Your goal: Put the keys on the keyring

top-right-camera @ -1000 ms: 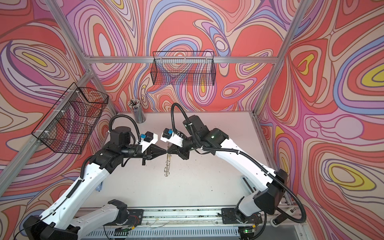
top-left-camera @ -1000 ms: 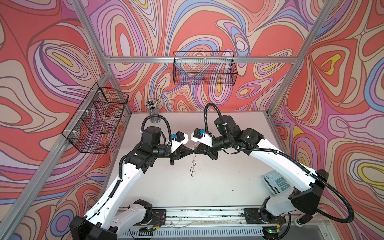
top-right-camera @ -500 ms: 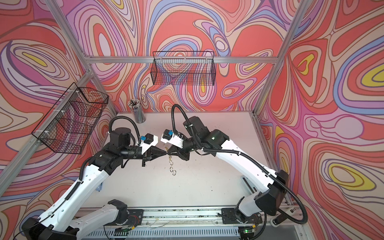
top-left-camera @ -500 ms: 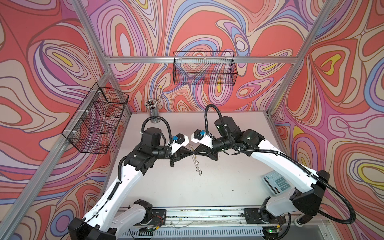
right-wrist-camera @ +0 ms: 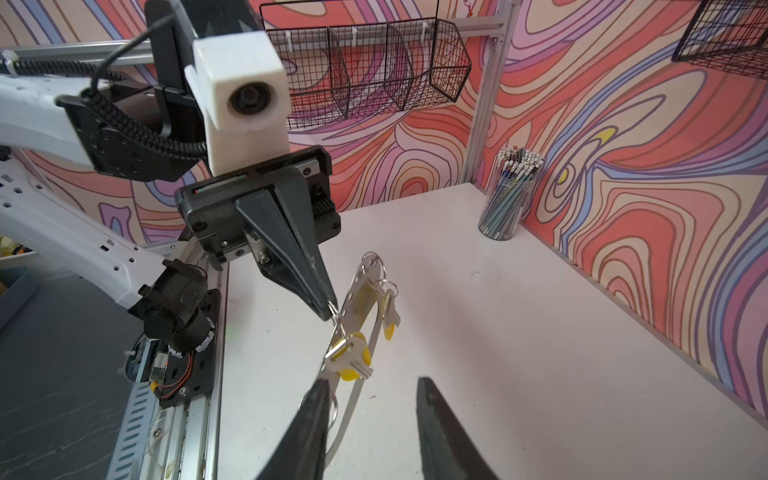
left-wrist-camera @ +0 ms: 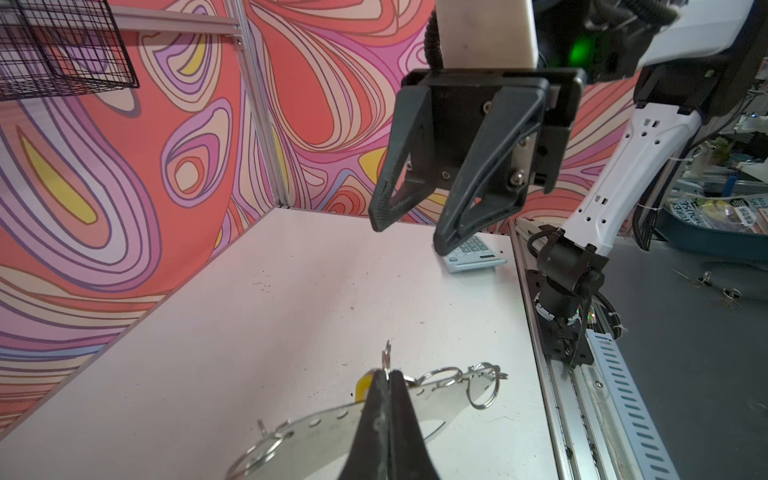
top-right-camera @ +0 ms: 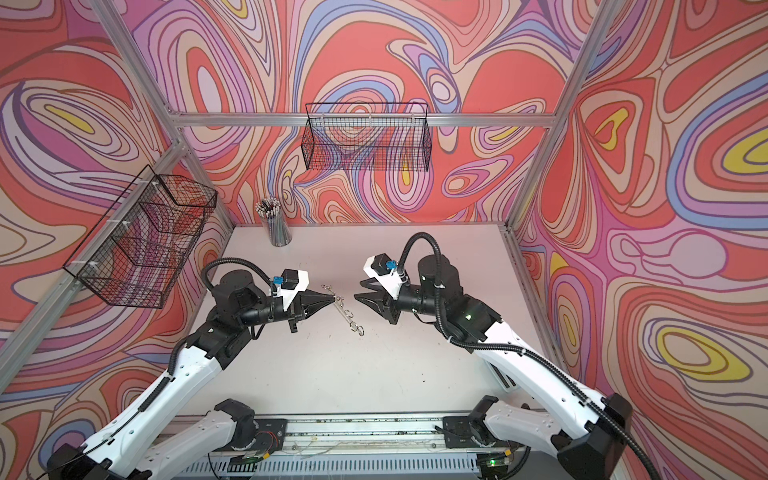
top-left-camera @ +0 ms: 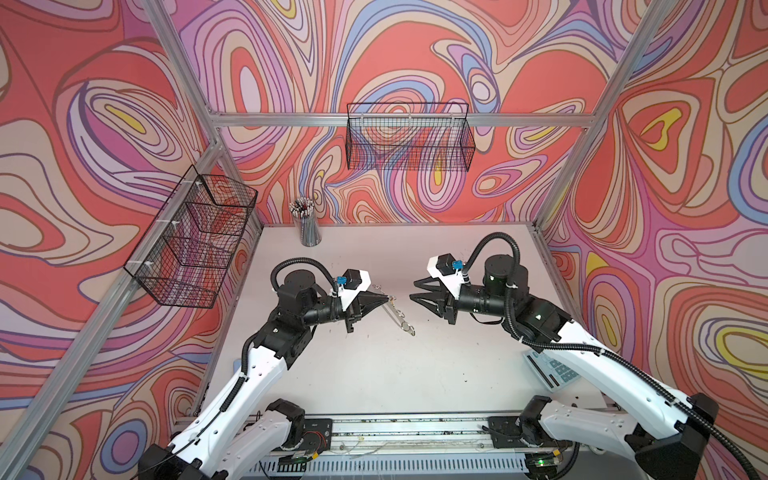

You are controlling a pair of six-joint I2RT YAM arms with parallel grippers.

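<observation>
The keyring [right-wrist-camera: 360, 299], a flat silvery plate with wire rings along one edge, hangs slanted above the table in both top views [top-left-camera: 398, 315] [top-right-camera: 345, 312]. My left gripper [left-wrist-camera: 388, 374] [top-left-camera: 388, 297] is shut on one of its small rings. Two silver keys with yellow tags dangle from the rings: one key [right-wrist-camera: 348, 356] just below the left fingertips [right-wrist-camera: 322, 299], the other key [right-wrist-camera: 390, 311] further along the plate. My right gripper [right-wrist-camera: 372, 384] [top-left-camera: 413, 290] [top-right-camera: 358, 289] is open and empty, a short way to the right of the keyring. One of its fingers overlaps the plate's lower end in the right wrist view.
A cup of pencils [top-left-camera: 309, 226] stands at the back left of the white table [top-left-camera: 374, 374]. A calculator [top-left-camera: 552, 370] lies at the front right, beside the right arm. Black wire baskets hang on the back wall [top-left-camera: 409, 137] and the left wall [top-left-camera: 195, 241].
My right gripper has opened and drawn back to the right, away from the left gripper. The keyring, which hung straight down between both grippers, now slants from the left gripper alone.
</observation>
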